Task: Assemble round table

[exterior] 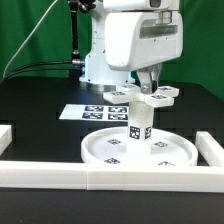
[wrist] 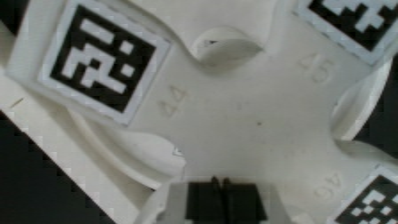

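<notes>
2 fingers [wrist: 201, 205], pressed closed, sit against the cross-shaped piece [wrist: 231, 120] atop the leg [exterior: 139, 128].

Taking the exterior view as a dial centred on the leg [exterior: 139, 127]: the cross-shaped piece [exterior: 152, 97] caps it right beneath my gripper [exterior: 147, 86], so straight down is blocked. The rim of the disc [exterior: 100, 150] rings the base. A border rail [exterior: 110, 178] bars 6 o'clock, another [exterior: 211, 148] 3. The marker board [exterior: 80, 111] lies flat at 10; open black table [exterior: 40, 135] at 9.
</notes>
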